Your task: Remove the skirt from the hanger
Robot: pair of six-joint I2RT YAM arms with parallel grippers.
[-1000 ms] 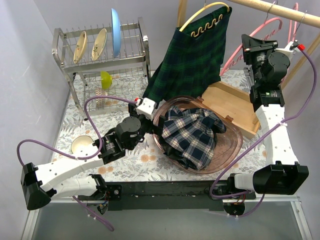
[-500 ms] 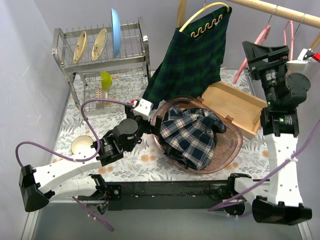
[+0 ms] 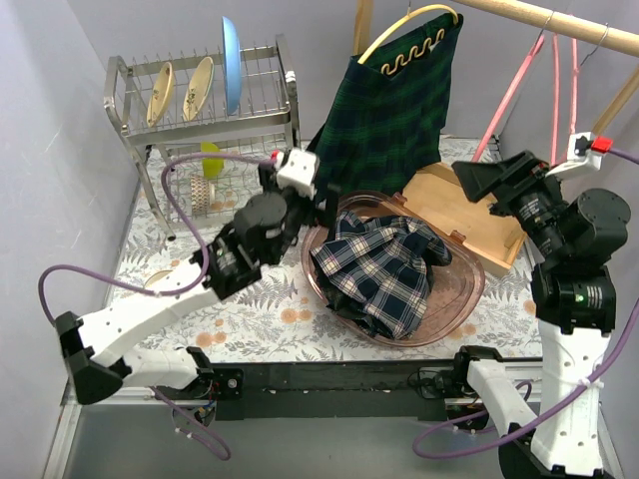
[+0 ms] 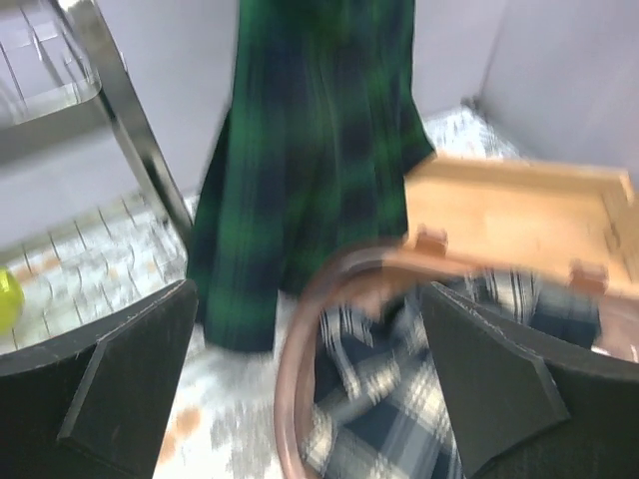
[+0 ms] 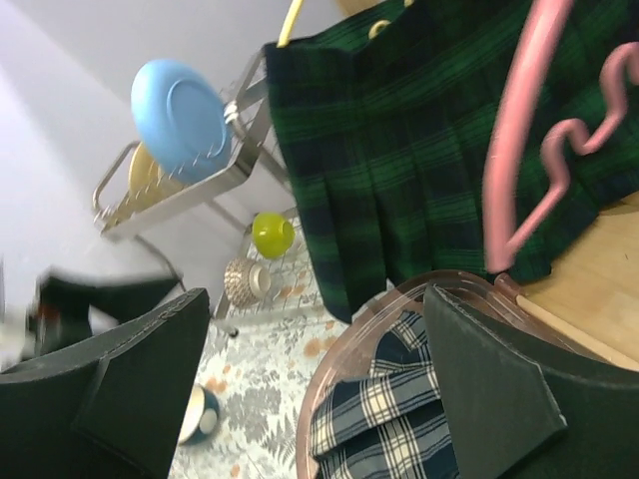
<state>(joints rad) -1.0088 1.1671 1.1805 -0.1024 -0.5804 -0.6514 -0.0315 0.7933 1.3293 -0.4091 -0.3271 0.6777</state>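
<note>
The green skirt [image 3: 384, 120] hung on its hanger [image 3: 389, 28] at 12 o'clock above the table [image 3: 250, 319], with its hem just beside the basin [image 3: 477, 289]. We found both claws spread and empty: the left claw [image 4: 308, 291] faced the hem, and the right claw [image 5: 315, 291] was at 3 o'clock.

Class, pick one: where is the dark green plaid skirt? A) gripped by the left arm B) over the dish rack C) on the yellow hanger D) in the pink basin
C: the green skirt hangs by its waistband from the yellow hanger.
</note>
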